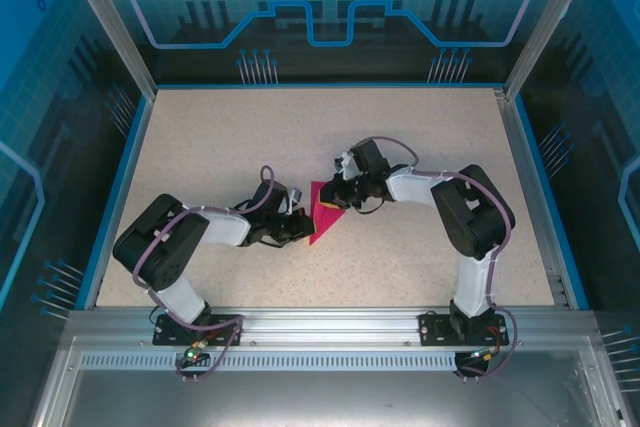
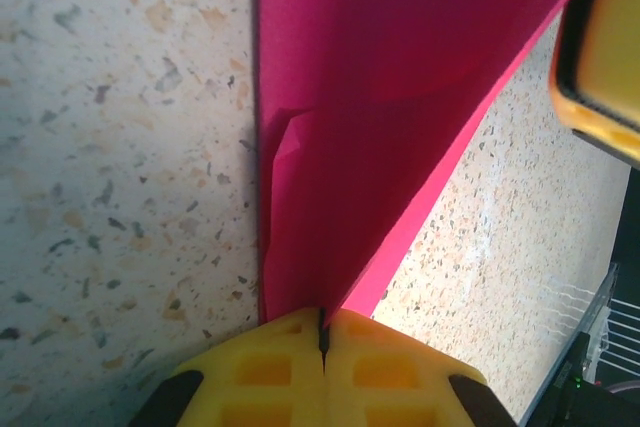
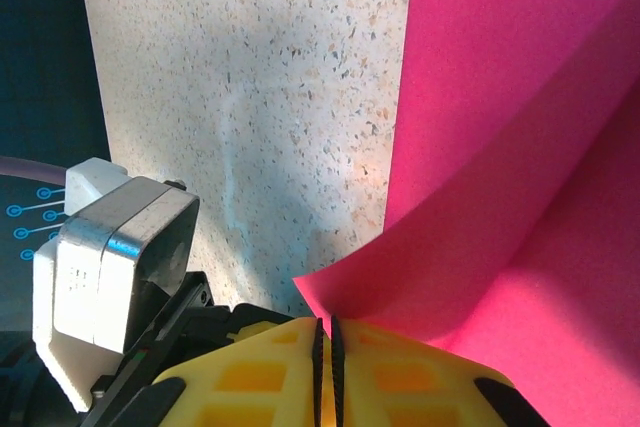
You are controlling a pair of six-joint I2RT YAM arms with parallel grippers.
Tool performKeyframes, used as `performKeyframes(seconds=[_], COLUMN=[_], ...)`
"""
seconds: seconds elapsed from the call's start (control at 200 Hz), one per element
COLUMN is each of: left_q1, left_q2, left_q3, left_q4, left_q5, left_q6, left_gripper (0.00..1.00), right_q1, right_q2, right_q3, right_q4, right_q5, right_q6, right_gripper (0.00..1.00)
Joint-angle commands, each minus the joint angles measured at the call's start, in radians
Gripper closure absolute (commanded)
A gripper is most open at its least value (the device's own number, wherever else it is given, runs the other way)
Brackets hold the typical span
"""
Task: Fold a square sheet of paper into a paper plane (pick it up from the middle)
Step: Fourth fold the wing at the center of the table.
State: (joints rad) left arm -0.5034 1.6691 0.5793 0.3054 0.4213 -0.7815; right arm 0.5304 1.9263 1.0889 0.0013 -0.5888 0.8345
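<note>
You face robot lab cell: speckled bench (image 1: pixel 250 127), aluminium frame posts (image 1: pixel 108 22), blue circuit-print panels (image 1: pixel 330 7) upper frame, mounting rail (image 1: pixel 330 325) bottom.

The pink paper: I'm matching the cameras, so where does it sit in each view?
Top external: pink paper at picture centre.
Left wrist: pink paper upper centre, tapering into left gripper.
Right wrist: pink paper right half, at right gripper's slightly open fingertips.
Shared landmark: speckled tabletop.

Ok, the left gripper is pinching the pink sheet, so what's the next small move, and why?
Probably lower the right gripper a little to lay its upper flap onto the layer beneath, with the left gripper as the anchor. Only the left one is shut on the sheet of paper. In the right wrist view it bends over in a soft curve, with no sharp crease there yet.
</note>
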Motion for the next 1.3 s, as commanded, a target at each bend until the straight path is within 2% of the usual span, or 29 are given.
performKeyframes(seconds=[0.0, 0.245, 0.91, 1.295], left_q1=[0.019, 0.023, 0.047, 0.048], left_q2=[0.009, 0.017, 0.069, 0.06], left_q3=[-0.016, -0.026, 0.021, 0.026], left_q4=[-0.02, -0.003, -0.114, -0.159], left_q5=[0.001, -0.007, 0.017, 0.011], left_q6=[-0.047, -0.1, -0.105, -0.074], left_gripper=[0.96, 0.95, 0.96, 0.9], right_q1=[0.005, 0.001, -0.013, -0.016], right_q2=[0.037, 0.079, 0.143, 0.175], right_q3=[0.027, 0.052, 0.079, 0.077], right_q4=[0.0, 0.017, -0.011, -0.036], right_q5=[-0.021, -0.034, -0.011, 0.017], right_q6=[0.007, 0.012, -0.002, -0.013], right_gripper=[0.87, 0.87, 0.88, 0.89])
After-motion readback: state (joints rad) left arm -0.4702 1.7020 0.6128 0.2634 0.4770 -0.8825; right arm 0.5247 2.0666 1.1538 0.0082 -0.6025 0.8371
